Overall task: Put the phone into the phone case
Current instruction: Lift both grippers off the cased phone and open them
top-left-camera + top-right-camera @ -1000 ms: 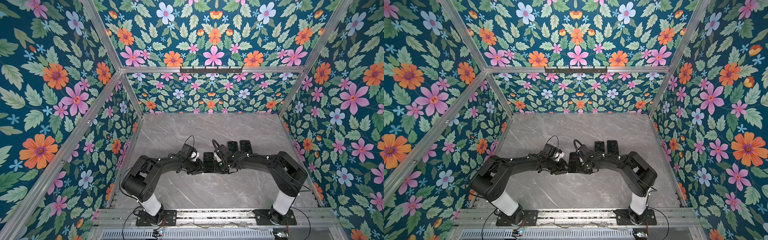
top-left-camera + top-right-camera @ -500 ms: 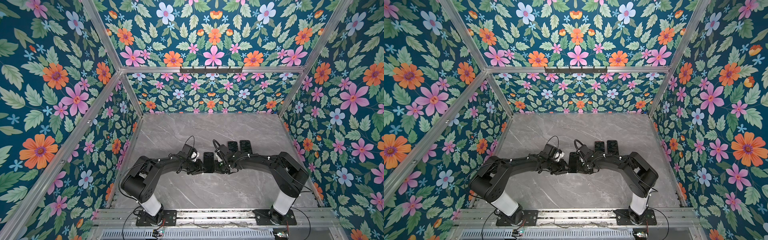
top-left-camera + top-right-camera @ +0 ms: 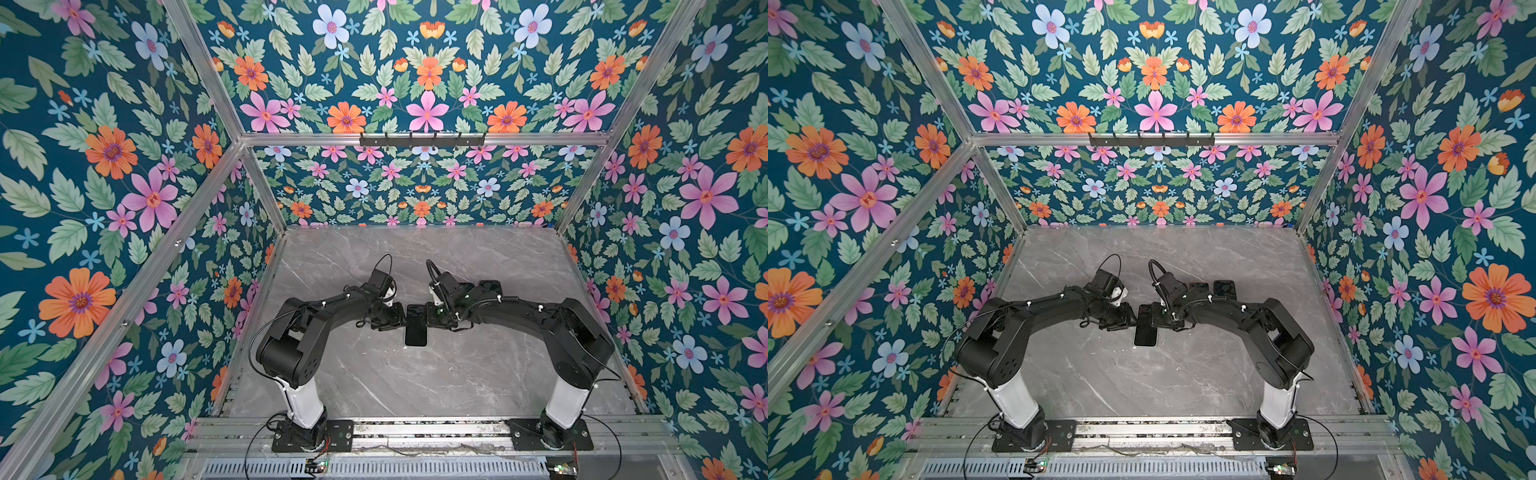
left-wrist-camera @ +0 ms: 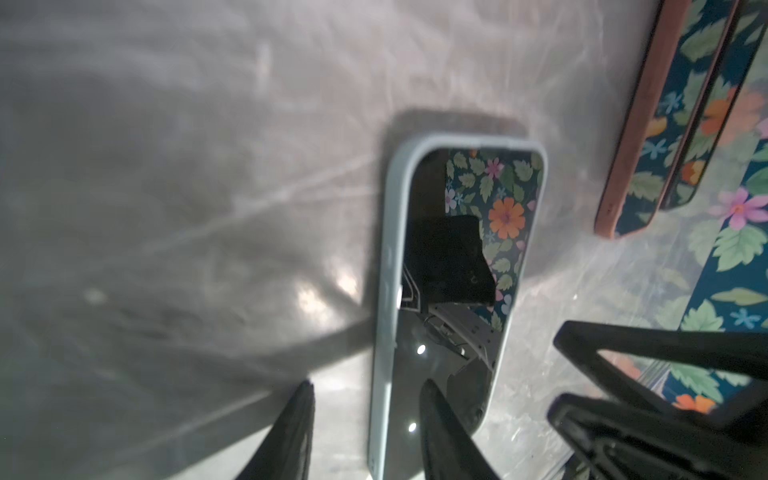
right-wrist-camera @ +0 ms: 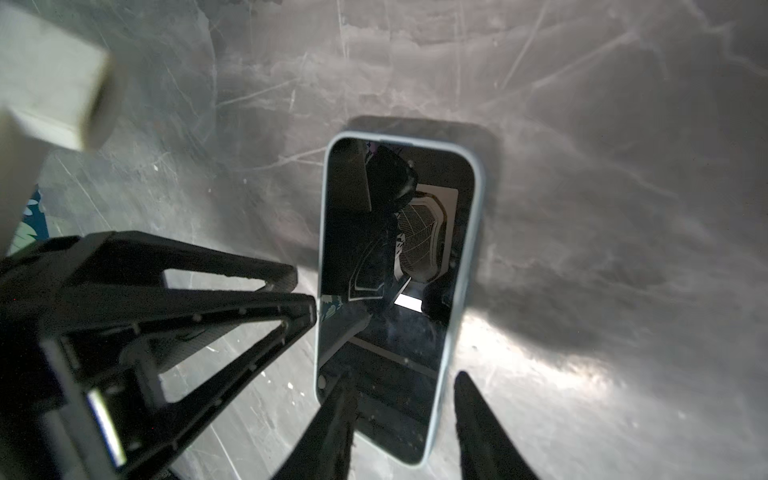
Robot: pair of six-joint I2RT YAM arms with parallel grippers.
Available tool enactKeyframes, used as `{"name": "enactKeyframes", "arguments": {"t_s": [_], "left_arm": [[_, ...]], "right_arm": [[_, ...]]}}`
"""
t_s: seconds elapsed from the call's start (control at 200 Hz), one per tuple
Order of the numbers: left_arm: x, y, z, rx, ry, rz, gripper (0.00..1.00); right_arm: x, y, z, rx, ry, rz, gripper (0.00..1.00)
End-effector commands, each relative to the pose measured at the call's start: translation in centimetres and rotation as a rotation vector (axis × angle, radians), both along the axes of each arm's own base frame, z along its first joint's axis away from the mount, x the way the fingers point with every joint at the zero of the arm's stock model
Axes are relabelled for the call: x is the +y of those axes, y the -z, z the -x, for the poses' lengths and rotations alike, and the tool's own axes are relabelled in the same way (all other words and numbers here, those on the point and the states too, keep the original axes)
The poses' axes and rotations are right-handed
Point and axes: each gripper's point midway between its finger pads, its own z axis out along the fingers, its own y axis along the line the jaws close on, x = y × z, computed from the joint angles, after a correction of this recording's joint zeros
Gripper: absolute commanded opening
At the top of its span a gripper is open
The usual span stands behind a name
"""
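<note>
You've got the black glossy phone (image 5: 395,291) seated in the pale-blue phone case (image 4: 384,270), flat on the grey marble counter (image 3: 457,374) between the arms, same spot as a second ago, left fingers (image 4: 293,436) and right fingers (image 5: 338,428) both released, straddling its rim.

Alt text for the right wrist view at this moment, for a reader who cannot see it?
A phone with a pale blue rim lies flat, dark screen up, on the grey marble table. The right gripper straddles one long edge, fingers apart, one over the screen; the left gripper's fingers reach the opposite edge.
</note>
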Motion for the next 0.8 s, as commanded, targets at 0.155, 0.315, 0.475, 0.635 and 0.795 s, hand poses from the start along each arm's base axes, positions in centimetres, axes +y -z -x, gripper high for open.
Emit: {"name": "enactKeyframes", "arguments": {"t_s": [0.155,0.315,0.475,0.635,0.795], "left_arm": [[-1.1,0.7,-0.2,0.029,0.031,0.053,0.46],[-0.9,1.7,-0.5,0.021,0.047,-0.023,0.44],[-0.1,3.3,-1.0,0.019,0.051,-0.102,0.41],[-0.5,3.1,-0.9,0.002,0.062,-0.115,0.36],[-1.7,2.7,-0.6,0.001,0.080,-0.083,0.27]], "right_arm": [[-0.1,1.5,-1.0,0.038,-0.006,0.018,0.43],[0.0,2.0,-1.2,0.042,0.000,0.021,0.43],[-0.1,2.6,-1.9,0.032,0.006,0.037,0.42],[0.4,2.8,-2.3,0.034,-0.002,0.032,0.38],[0.6,2.6,-2.3,0.035,-0.004,0.021,0.29]]}}
